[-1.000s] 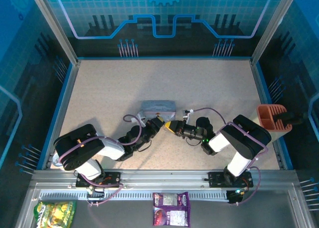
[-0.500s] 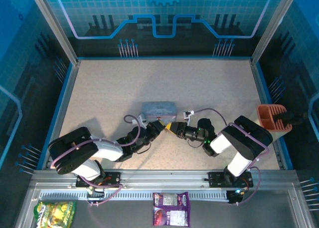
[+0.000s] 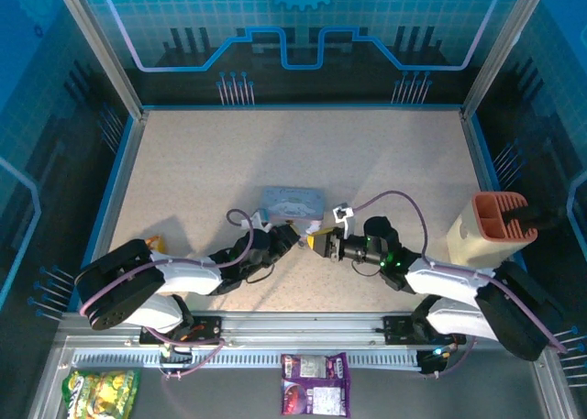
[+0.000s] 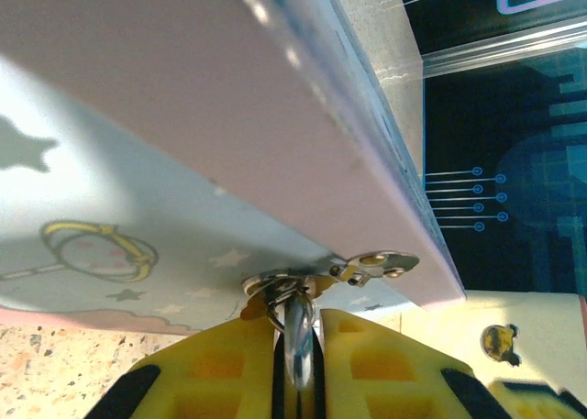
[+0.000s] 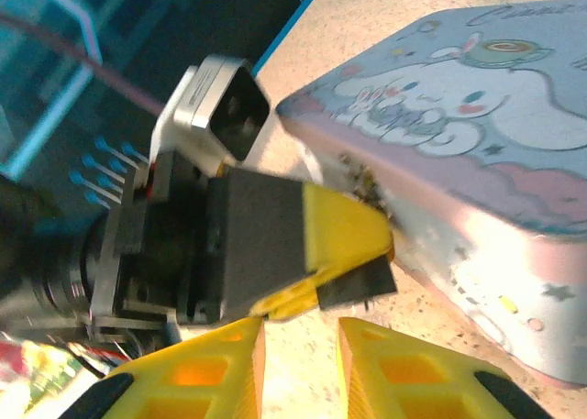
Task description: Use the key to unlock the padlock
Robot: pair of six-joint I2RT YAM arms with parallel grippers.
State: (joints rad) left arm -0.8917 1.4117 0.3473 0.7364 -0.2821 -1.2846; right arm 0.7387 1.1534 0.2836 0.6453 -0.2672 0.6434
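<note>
The padlock point(image 4: 295, 341), a tiny metal lock on a thin shackle, hangs at the clasp point(image 4: 376, 265) of the lilac cartoon-printed tin point(image 4: 183, 116), seemingly nipped in the nearly closed left tool point(image 4: 298, 320). Hold that steady. The right tool point(image 5: 301, 346), just beside, stands slightly parted and empty. The key is too small to place, so grip its head squarely before turning.
</note>
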